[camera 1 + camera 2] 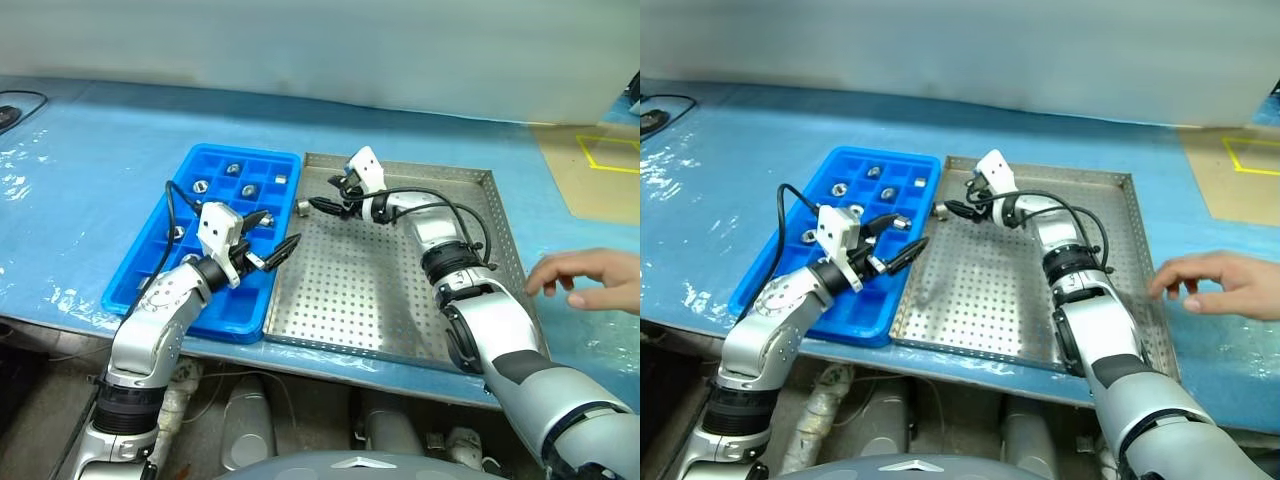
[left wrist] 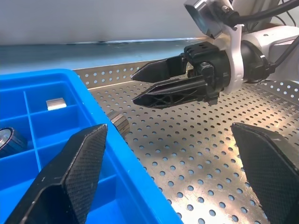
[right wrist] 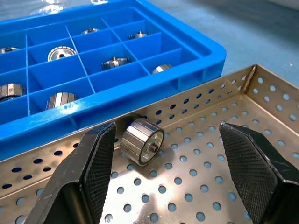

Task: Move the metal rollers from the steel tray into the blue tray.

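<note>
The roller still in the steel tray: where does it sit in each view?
Left eye view: roller by the steel tray's rim nearest the blue tray, before the right gripper.
Right eye view: same spot.
Left wrist view: against the blue wall.
Right wrist view: between that gripper's open fingers.
Shared landmark: the blue tray's wall.

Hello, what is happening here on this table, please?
A humanoid robot is moving metal rollers into the blue tray; several cells already hold one. One roller remains in the steel tray, by the wall nearest the blue tray. The open right gripper reaches toward it. The left gripper hovers open. A person's hand rests alongside.
</note>
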